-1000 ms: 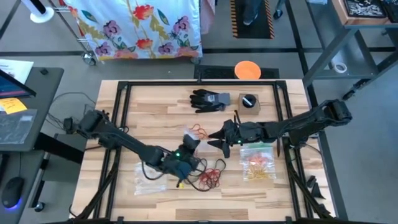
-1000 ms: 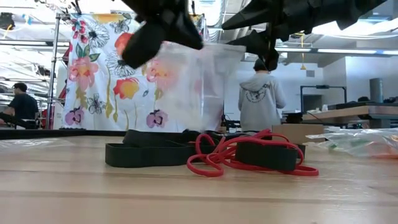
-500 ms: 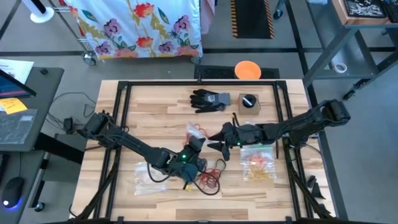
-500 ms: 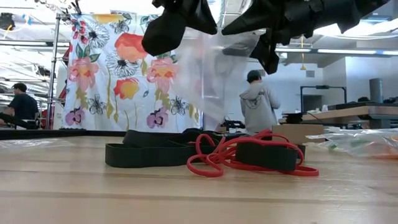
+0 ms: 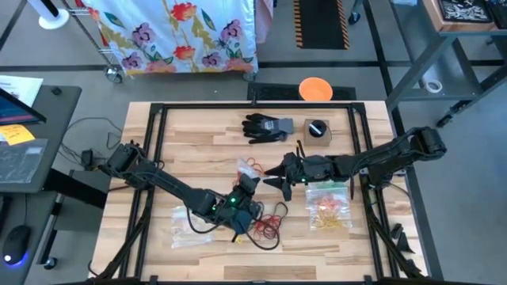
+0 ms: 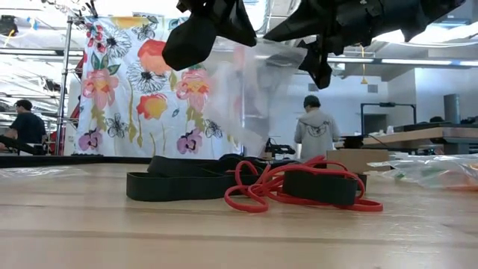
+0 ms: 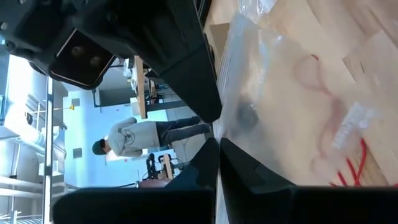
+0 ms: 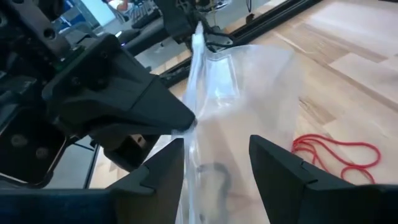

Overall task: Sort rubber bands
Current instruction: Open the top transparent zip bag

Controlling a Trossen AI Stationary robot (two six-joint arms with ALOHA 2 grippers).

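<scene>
1. Table [image 5: 182, 127] of pale wood w/ black frame, seen from above; two dark arms meeting near centre.
2. Left gripper [image 5: 247, 184] raised above table centre, fingers pressed together, clamped on edge of clear plastic bag [image 6: 254, 90]; bag hanging down between both grippers, a small dark loop visible inside in right wrist view.
3. Right gripper [image 5: 279, 179] just beside bag on its other side, fingers spread apart, one on each side of bag edge; grip on bag not clear.
4. Rubber bands [image 5: 269, 222]: red and black tangle lying on table just below left gripper, toward front edge; in low view red loops [image 6: 299, 187] draped over wide black bands.
5. More bags flat on table: one w/ orange and yellow bands [image 5: 329, 210] under right arm, another [image 5: 194, 229] under left arm.
6. Black glove [image 5: 265, 127] toward far edge, well apart from grippers.
7. Person [image 6: 314, 131] in grey hoodie standing in room beyond table.
</scene>
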